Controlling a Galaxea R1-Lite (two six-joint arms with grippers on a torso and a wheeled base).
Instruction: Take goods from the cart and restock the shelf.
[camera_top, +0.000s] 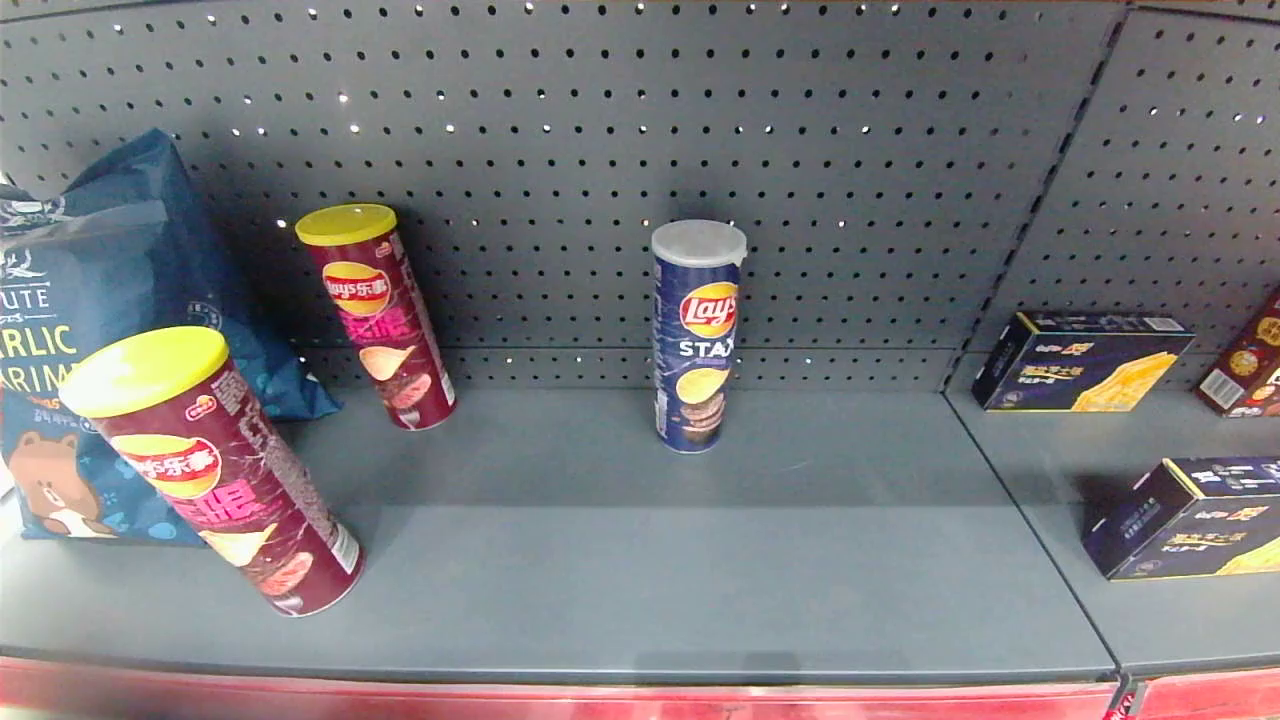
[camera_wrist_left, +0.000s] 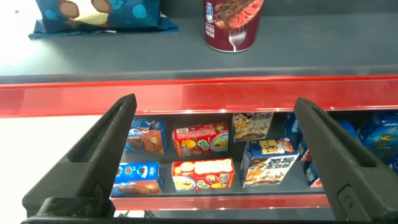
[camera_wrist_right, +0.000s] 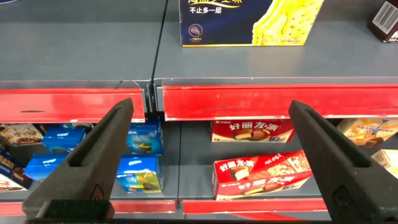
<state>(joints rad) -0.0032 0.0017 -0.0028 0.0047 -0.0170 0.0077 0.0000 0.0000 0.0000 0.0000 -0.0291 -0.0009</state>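
The shelf (camera_top: 620, 560) is a grey deck with a perforated back panel (camera_top: 600, 120) and a red front rail (camera_top: 560, 700).

Reference item: the blue can (camera_top: 697, 335), upright at mid-deck, near the back panel.
- At its 9 o'clock, well apart, the rear maroon can (camera_top: 375, 315) stands near the panel.
- At its 8 o'clock, close to the front rail, stands the front maroon can (camera_top: 210, 470), just beside a blue bag (camera_top: 100, 330).
- At its 3 o'clock, on the adjoining deck, lies the rear dark box (camera_top: 1085, 362).
- At its 4 o'clock lies the front dark box (camera_top: 1190, 518).

My left tool (camera_wrist_left: 214, 106) is spread wide and holds nothing. It hangs before the front rail, facing the front maroon can. My right tool (camera_wrist_right: 210, 107) is likewise wide and empty, before the rail in front of the front dark box. Snack boxes (camera_wrist_left: 202, 138) fill the lower shelves beyond both tools.
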